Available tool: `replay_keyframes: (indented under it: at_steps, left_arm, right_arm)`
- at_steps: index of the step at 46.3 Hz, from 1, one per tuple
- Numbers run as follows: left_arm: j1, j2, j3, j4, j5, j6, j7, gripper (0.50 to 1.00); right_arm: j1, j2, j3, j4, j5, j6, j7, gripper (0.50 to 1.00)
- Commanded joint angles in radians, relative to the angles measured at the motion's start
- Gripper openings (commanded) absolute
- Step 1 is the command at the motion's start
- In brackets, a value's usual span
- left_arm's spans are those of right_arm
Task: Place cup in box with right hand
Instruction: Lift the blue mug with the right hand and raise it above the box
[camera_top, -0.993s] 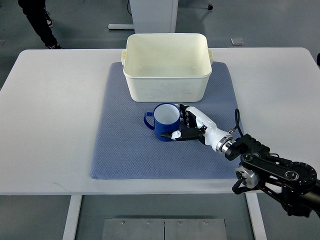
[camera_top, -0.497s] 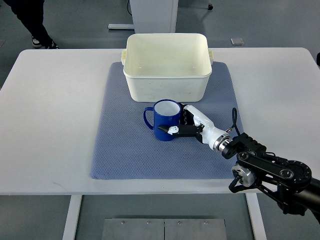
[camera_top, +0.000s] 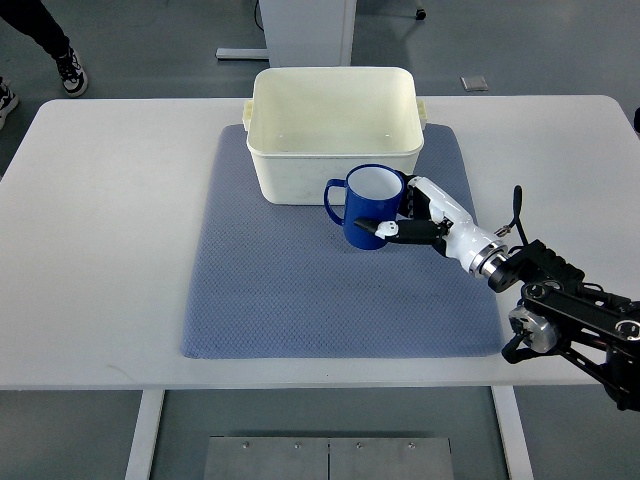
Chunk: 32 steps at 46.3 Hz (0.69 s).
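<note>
Right hand (camera_top: 425, 218) entering from counter's (camera_top: 110, 200) right near corner, fingers wrapped round blue cup (camera_top: 372, 205), upright, handle pointing left. Cup over blue mat (camera_top: 270, 290), held in the air in front of white box (camera_top: 333, 130). Box at mat's far edge.

One blue cup (camera_top: 370, 205), one cream box (camera_top: 333, 135), one blue-grey mat (camera_top: 270, 290), one white desk (camera_top: 110, 240), one robot hand (camera_top: 420, 218), and a person's two shoes (camera_top: 68, 70) far left.
</note>
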Motion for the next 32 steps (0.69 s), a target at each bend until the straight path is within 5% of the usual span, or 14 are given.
replay_keyframes:
  at_steps: [1, 32]
  left_arm:
    - [0.0, 0.0, 0.0, 0.0, 0.0, 0.0, 0.0, 1.0]
    - [0.0, 0.0, 0.0, 0.0, 0.0, 0.0, 0.0, 1.0]
  right_arm:
    - [-0.002, -0.045, 0.0, 0.037, 0.0, 0.0, 0.007, 0.5]
    - [0.052, -0.399, 0.053, 0.244, 0.037, 0.021, -0.002, 0.5]
